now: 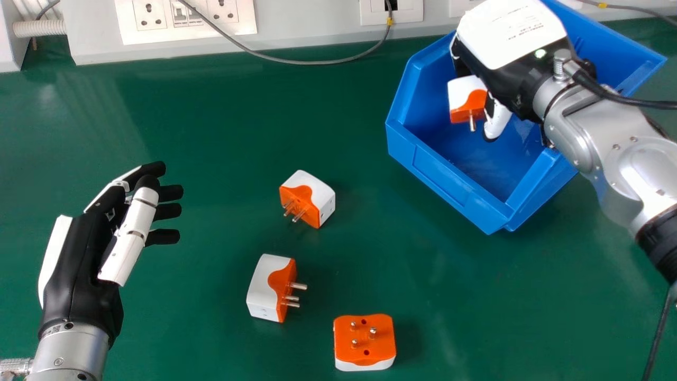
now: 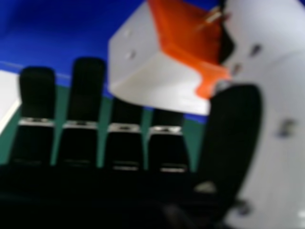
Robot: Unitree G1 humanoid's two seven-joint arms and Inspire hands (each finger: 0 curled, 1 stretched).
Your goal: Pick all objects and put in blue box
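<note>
Right hand (image 1: 510,34) pinches a plug adapter (image 1: 464,94) inside the blue box (image 1: 447,177)

Closest to the robot, a pins-up adapter (image 1: 365,338) sits on the green table (image 1: 211,328), nearer than the box and left of it. Slightly farther out, a sideways adapter (image 1: 262,286) is more to the box's left, pins pointing right. Well apart on the box's left is the left hand (image 1: 79,270), holding nothing, its fingers loosely spread. The next adapter (image 1: 320,198), pins towards the robot, lies between that hand and the box. In the box, the held adapter is between the right hand's thumb and fingers. Beyond the box and leftward are sockets (image 1: 185,15) and a grey cable (image 1: 312,62).
</note>
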